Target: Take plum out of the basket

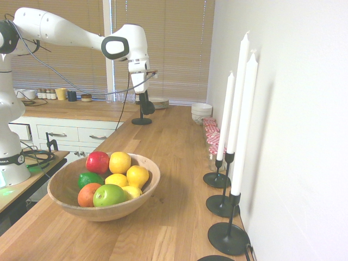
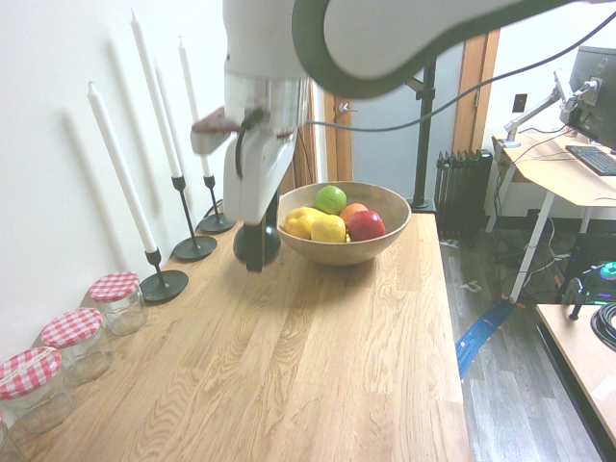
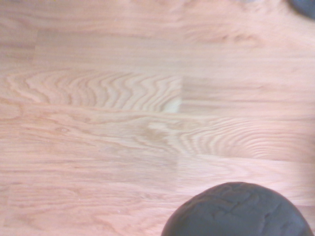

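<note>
My gripper (image 1: 144,104) hangs above the bare wooden counter, shut on the plum (image 1: 148,106), a small, very dark round fruit. The second exterior view shows the plum (image 2: 247,243) between the dark fingers (image 2: 266,231), well above the countertop and well apart from the basket (image 2: 386,236), clear of its rim. In the wrist view the plum (image 3: 238,211) shows as a dark wrinkled dome over wood grain. The basket (image 1: 145,189) is a wide wooden bowl near the counter's front in the first exterior view, well apart from the gripper.
The basket holds a red apple (image 1: 97,161), lemons (image 1: 120,162), a lime (image 1: 89,179), a green apple (image 1: 108,195) and an orange (image 1: 87,194). White candles (image 1: 238,109) in black holders line the wall, with red-lidded jars (image 2: 77,342) and stacked white bowls (image 1: 201,112).
</note>
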{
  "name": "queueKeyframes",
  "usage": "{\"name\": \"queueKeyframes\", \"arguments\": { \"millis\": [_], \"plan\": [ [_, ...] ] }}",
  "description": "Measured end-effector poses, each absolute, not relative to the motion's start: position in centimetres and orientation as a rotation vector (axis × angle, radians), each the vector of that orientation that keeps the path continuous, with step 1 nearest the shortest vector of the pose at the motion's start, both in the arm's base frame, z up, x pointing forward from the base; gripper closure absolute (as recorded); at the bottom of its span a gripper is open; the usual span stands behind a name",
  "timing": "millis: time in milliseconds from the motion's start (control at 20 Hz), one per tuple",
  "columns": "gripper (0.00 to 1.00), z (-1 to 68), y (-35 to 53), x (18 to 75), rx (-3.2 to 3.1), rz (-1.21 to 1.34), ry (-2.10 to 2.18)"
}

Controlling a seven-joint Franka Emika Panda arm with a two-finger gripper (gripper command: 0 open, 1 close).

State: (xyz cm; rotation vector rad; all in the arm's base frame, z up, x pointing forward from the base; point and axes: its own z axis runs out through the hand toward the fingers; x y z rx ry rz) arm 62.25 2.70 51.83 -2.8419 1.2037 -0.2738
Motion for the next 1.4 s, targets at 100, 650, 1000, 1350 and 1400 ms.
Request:
{"name": "queueKeyframes", "arguments": {
  "millis": [100, 650, 1000, 1350, 1400],
  "plan": [
    [1.0, 49.0, 2.7, 62.7, -2.837, -0.251, 1.234],
    [1.0, 35.9, 3.5, 64.2, -2.785, -0.171, 1.393],
    [0.0, 34.8, 5.0, 64.2, -2.764, -0.159, 1.421],
    [0.0, 34.8, 4.8, 64.2, -2.753, -0.163, 1.43],
    [0.0, 34.8, 4.8, 64.2, -2.751, -0.163, 1.431]
  ]
}}
